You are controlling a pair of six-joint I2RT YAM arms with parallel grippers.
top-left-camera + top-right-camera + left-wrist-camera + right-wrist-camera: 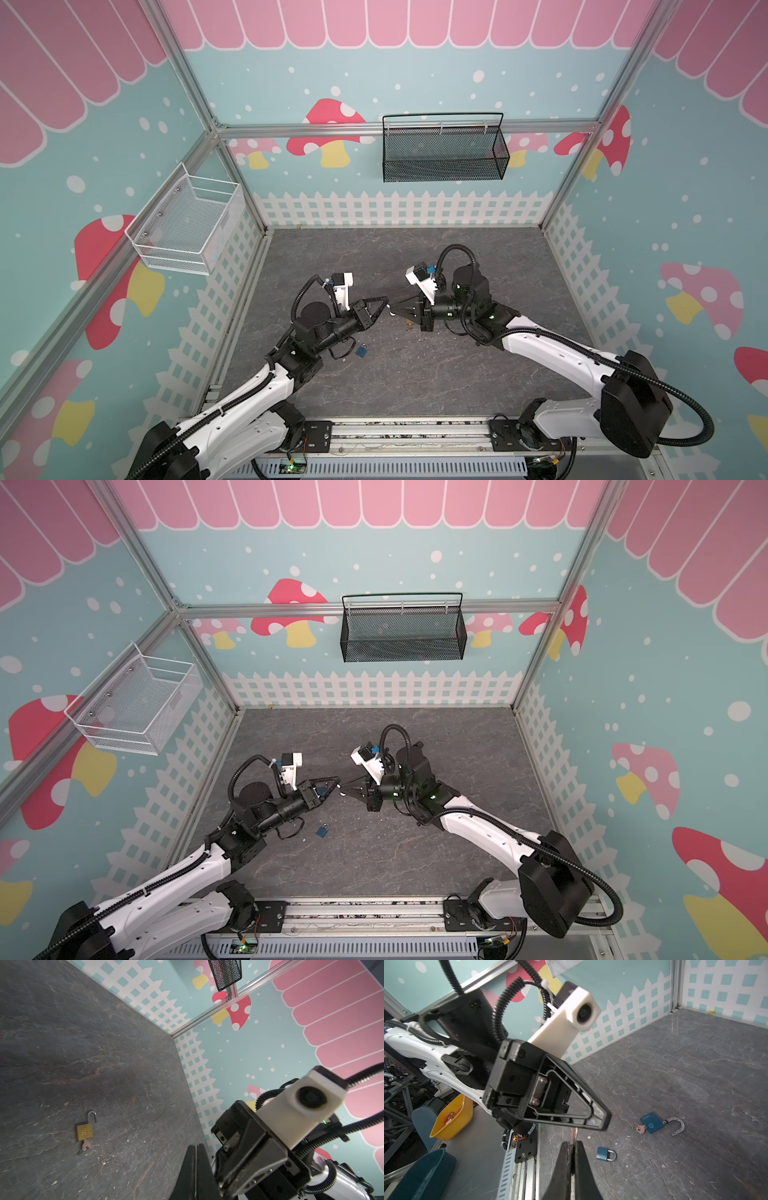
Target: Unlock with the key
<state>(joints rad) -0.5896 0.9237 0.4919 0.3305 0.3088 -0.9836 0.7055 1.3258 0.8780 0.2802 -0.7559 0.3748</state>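
The key is, as far as I can judge, the thin bright metal sliver standing edge-on out of the right gripper, whose jaws are pressed together on it. It shows too narrowly to tell head from blade. A key like this is light, stiff and smooth. It will likely pivot between flat pads unless it is pinched across the broad faces of its head, with the blade left free.

The lock it seems meant for is the small blue padlock, with its shackle down. It lies on the table below the right gripper's tips, off toward the left arm and nearer the robot's base than either tip. It looks compact, hard and dense for its size, with slick paint. Pushed by a key it would probably skate, so its body wants clamping across the flat faces, keyhole end exposed.

The left gripper faces the right one tip to tip, near it but apart, with its jaws closed and nothing visible between them.

Farther out past the left gripper's tip lies a larger blue padlock, its shackle swung open and a key in it. A brass padlock, likewise open and keyed, sits beneath the right gripper.
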